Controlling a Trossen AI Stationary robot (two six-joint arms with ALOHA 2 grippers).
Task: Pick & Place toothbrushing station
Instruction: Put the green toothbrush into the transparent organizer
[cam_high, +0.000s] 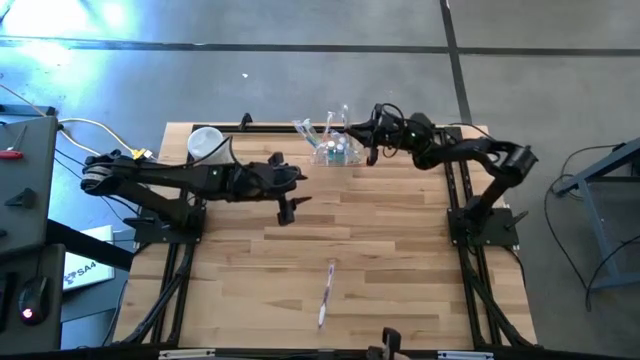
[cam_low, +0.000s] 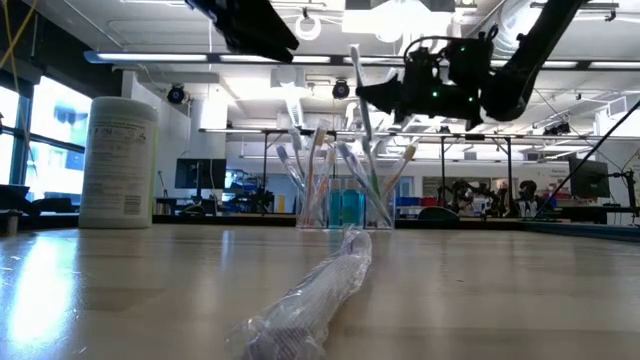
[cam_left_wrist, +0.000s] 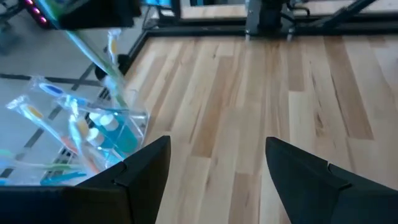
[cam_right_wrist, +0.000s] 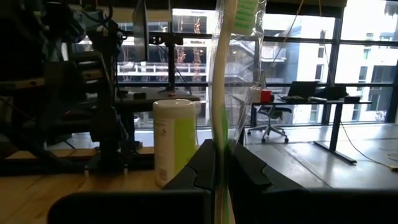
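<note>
From above, the right gripper (cam_high: 372, 138) hangs just beside the toothbrushing station (cam_high: 335, 150) at the table's far edge; the left gripper (cam_high: 290, 192) waits open, holding nothing. Level across, the white canister (cam_low: 118, 162) stands well apart, and a wrapped toothbrush (cam_low: 320, 292) lies nearer. The right wrist shows jaws shut on a green toothbrush (cam_right_wrist: 222, 93): keep it upright and lower it clear of neighbouring brushes.

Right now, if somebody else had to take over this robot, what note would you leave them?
Right gripper: shut on a wrapped toothbrush, held above the clear holder at the table's far edge.
Left gripper: open, empty, hovering mid-table just short of the holder.
Holder already has several toothbrushes standing in it.
White canister stands at the far left corner.
Left to do: lower the held brush in; one more wrapped toothbrush lies near the front edge.
</note>
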